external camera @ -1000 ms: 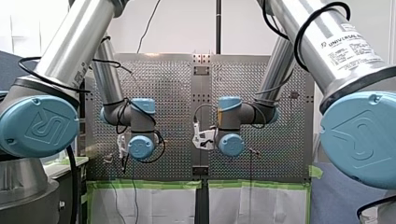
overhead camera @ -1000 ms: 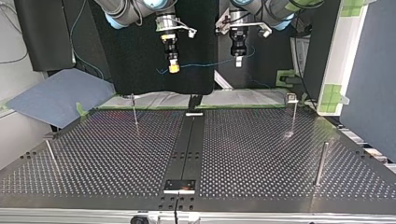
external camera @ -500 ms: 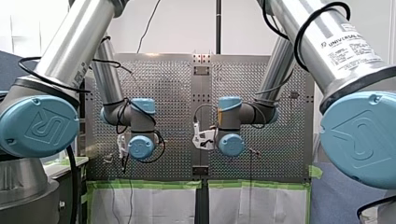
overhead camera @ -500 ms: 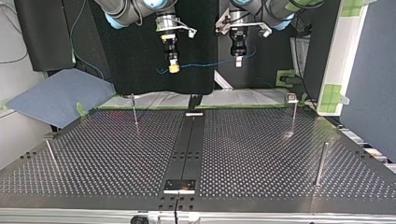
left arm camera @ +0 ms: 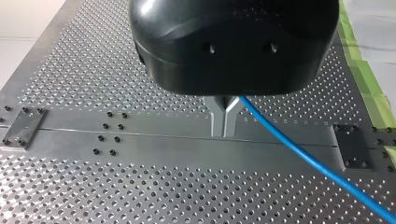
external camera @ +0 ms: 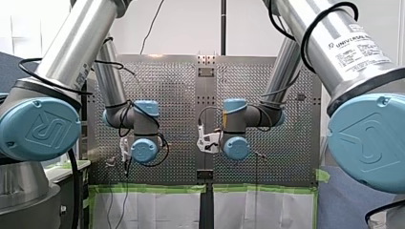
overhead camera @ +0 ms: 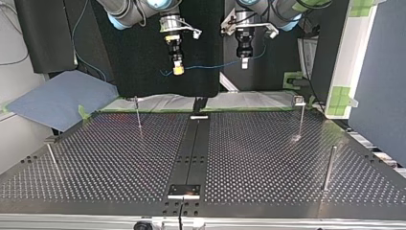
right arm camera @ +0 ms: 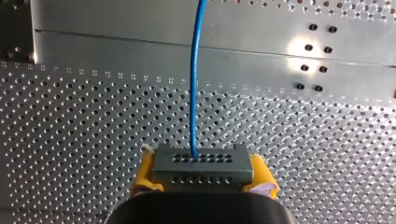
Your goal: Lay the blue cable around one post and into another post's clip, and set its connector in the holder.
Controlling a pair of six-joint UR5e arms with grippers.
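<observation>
In the right wrist view my right gripper (right arm camera: 203, 179) is shut with its yellow pads (right arm camera: 142, 179) on a grey connector (right arm camera: 204, 167). The blue cable (right arm camera: 194, 84) runs out of that block, ahead over the perforated table. My left gripper (left arm camera: 225, 132) has its metal fingers shut on the same blue cable (left arm camera: 299, 147), which trails away beside it. In the top view both grippers hang high above the table's far edge, my right gripper (overhead camera: 177, 70) at the left and my left gripper (overhead camera: 244, 63) at the right. The cable (overhead camera: 210, 65) sags between them.
Thin posts stand on the table in the top view: one at the far left (overhead camera: 138, 112), a clip-topped one at the far right (overhead camera: 300, 115), a thicker one at the near right (overhead camera: 328, 167). A dark centre strip (overhead camera: 191, 148) ends in a small plate (overhead camera: 184, 190).
</observation>
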